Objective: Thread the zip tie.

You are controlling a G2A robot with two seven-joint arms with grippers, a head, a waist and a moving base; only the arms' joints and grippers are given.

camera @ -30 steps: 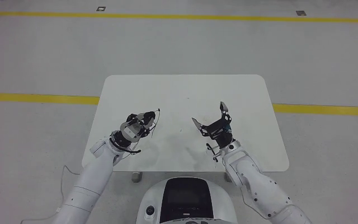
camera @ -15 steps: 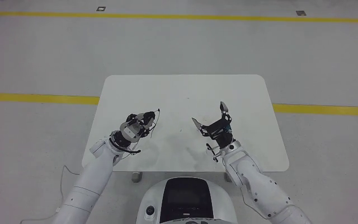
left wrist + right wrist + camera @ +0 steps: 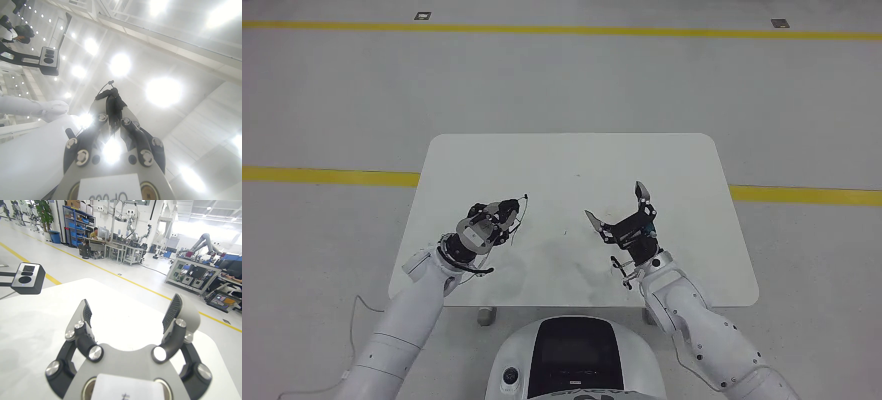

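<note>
Over the white table your left gripper pinches the zip tie above the near-left part, your right gripper gapes wide well apart, the wrist label is cut off unreadably, and nothing has shifted.

smooth matt table, plastic zip tie

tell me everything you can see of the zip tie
The zip tie is a thin dark strap, plastic-looking, ending in a small blocky head. It is pinched in the shut left end effector, its free length bowing out beyond the grip, held over the table. Nothing else touches it; whether it is threaded is too small to tell.
</note>
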